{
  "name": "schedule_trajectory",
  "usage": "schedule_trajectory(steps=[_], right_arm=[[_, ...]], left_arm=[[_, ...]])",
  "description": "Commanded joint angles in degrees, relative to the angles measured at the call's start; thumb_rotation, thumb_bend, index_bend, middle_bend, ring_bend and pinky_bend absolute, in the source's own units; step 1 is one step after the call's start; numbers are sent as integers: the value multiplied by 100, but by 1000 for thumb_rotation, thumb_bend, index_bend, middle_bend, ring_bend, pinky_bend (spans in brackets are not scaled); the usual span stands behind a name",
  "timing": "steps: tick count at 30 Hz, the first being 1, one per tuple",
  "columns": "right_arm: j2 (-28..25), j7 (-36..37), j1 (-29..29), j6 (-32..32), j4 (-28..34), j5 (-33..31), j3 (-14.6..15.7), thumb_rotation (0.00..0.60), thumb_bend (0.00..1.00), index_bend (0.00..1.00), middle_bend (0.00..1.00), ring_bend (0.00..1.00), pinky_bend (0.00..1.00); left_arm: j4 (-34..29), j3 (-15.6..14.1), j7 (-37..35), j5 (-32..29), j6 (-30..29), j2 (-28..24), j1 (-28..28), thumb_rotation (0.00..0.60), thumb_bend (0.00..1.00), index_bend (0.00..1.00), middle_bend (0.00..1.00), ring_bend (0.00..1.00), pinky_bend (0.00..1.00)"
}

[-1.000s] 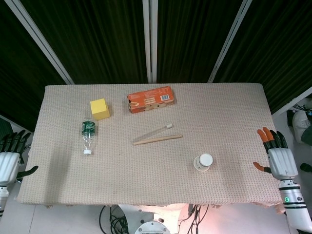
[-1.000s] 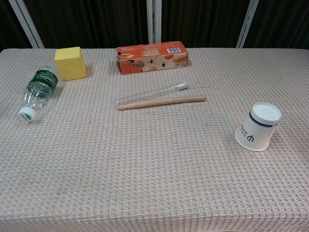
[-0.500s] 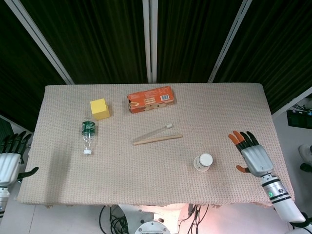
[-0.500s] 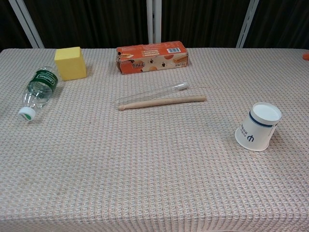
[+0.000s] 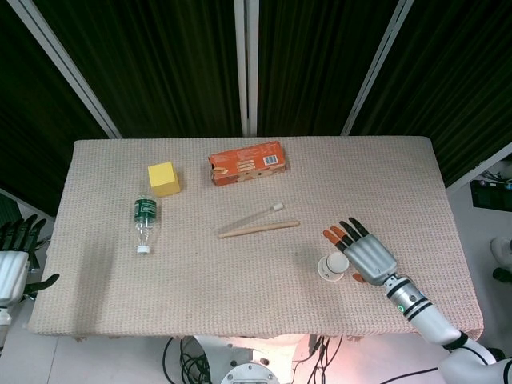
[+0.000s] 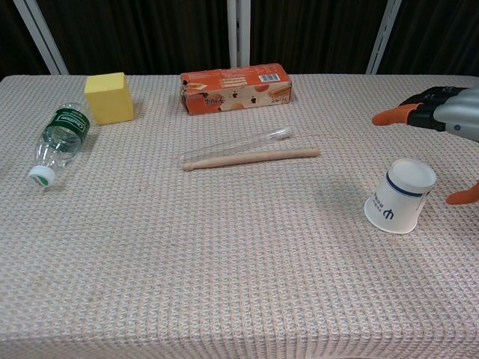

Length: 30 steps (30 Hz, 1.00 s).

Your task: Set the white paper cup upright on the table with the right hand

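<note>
Approach step: our right hand (image 5: 362, 254), fingers spread and empty, hovers beside the upside-down white paper cup (image 6: 399, 195); next we enclose its wall.

- white paper cup (image 6: 398, 197): a dark blue band runs round it near its upturned base, with a dark blue mark under that which looks like the character 中; no other print can be read
- orange box (image 6: 235, 87): white lettering and a barcode panel on its face, too small to read
- bottle (image 6: 62, 139): green label with white print, not legible
</note>
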<state>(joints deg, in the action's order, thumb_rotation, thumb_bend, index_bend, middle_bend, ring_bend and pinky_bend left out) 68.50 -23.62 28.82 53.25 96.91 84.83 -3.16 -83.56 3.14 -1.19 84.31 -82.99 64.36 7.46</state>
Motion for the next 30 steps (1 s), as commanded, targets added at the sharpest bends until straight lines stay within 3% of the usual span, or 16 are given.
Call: schedule_trajectory(steps=[1, 5, 14, 25, 30], right_arm=[[77, -84, 89, -86, -6, -43, 4, 600, 0, 0, 133, 0, 0], [196, -232, 141, -87, -19, -121, 19, 600, 0, 26, 168, 0, 0], [344, -364, 222, -47, -64, -121, 106, 600, 26, 197, 239, 0, 0], [524, -231, 279, 152, -259, 138, 197, 600, 47, 296, 327, 0, 0], [536, -280, 278, 216, -286, 158, 228, 600, 58, 390, 393, 37, 0]], left_arm=[[5, 6, -5, -36, 33, 0, 4, 600, 34, 0, 0, 0, 0], [-2, 15, -25, -69, 62, -20, 7, 600, 33, 0, 0, 0, 0], [-10, 26, -41, -86, 80, -36, 12, 600, 33, 0, 0, 0, 0], [-19, 14, -60, -70, 85, -52, 8, 600, 33, 0, 0, 0, 0], [-23, 18, -78, -78, 105, -62, 16, 600, 33, 0, 0, 0, 0]])
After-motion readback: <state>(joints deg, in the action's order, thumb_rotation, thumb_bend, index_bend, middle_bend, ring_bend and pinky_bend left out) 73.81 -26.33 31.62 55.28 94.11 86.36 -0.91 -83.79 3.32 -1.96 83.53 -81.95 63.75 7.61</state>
